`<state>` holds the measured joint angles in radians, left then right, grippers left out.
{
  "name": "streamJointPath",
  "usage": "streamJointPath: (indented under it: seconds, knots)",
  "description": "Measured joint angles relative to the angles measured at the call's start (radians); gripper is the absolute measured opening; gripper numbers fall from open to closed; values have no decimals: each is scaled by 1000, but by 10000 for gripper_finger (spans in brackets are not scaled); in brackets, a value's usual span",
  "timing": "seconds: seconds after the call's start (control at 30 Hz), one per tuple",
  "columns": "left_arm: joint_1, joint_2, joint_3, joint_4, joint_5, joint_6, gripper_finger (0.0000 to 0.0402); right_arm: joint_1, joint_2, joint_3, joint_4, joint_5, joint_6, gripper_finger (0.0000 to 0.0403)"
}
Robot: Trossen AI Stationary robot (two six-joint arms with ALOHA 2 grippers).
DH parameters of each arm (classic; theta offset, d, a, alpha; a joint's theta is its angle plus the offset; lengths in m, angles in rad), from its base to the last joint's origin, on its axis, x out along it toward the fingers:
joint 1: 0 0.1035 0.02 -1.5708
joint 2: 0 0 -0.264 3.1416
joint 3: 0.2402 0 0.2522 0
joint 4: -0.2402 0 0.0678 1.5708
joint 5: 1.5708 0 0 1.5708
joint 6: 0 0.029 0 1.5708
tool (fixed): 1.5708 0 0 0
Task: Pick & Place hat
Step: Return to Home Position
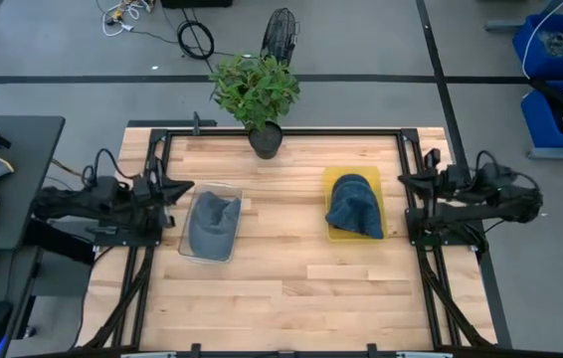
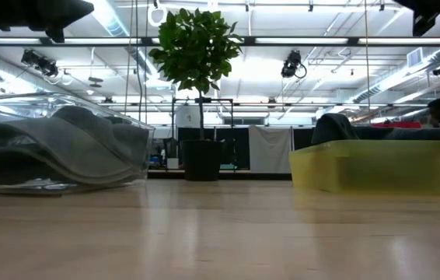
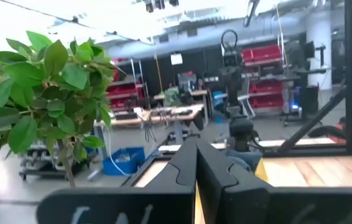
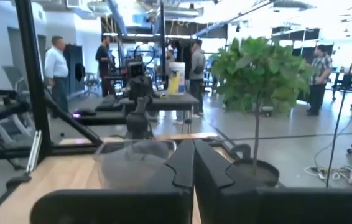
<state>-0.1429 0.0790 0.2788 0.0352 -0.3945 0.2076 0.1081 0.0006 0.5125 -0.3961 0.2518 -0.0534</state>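
Note:
A grey hat [image 1: 212,224] lies crumpled in a clear tray [image 1: 195,251] on the table's left side; in the low view the same grey hat [image 2: 57,152] fills the clear tray [image 2: 138,140]. A blue hat [image 1: 355,206] rests in a yellow tray [image 1: 333,179], seen low as the yellow tray [image 2: 375,167]. My left gripper [image 1: 184,186] hovers at the left edge, fingers shut [image 3: 196,165]. My right gripper [image 1: 406,179] hovers at the right edge, fingers shut [image 4: 193,163]. Neither touches a hat.
A potted plant [image 1: 258,94] stands at the table's far edge, in the middle. A black frame [image 1: 281,132] runs around the table. Bare wood [image 1: 291,288] spreads across the near half and between the trays. People stand in the room beyond [image 4: 56,62].

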Motion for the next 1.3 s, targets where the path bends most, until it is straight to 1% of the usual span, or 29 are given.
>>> streamJointPath:
  seconds: [0.13, 0.27, 0.4, 0.53, 0.57, 0.6, 0.73, 0.83, 1.07, 1.23, 1.3]
  knots:
    - [0, -40, -72, 31, 0, 5, 3, 0, 0, -86, 67, 2, 8, 6]
    - [0, -73, -138, 90, 1, -5, 3, 0, 0, -201, 180, 2, -3, 6]
    - [0, -76, -181, 130, 1, 20, 3, 0, -1, -340, 370, 2, -8, 6]
    - [0, -75, -205, 153, 1, 13, 3, 0, 0, -480, 561, -8, 0, 6]
    - [0, -75, -209, 157, 2, 7, 3, 0, -1, -500, 575, -6, -5, 6]
    - [0, -75, -213, 166, 9, -2, 3, -1, 0, -498, 552, 1, -4, 6]
    - [0, -75, -246, 199, 60, -7, 3, -6, 2, -497, 562, 7, 19, 6]
    - [0, -75, -270, 215, 63, -6, 3, -6, 1, -497, 553, 8, 26, 6]
    - [0, -75, -270, 205, 63, -31, 3, -6, 1, -497, 525, 15, 36, 7]
    - [0, -73, -270, 107, 63, -41, 3, -6, 2, -497, 476, 29, 40, 7]
    - [0, -73, -270, 67, 63, -75, 3, -6, 1, -497, 455, 29, 49, 7]
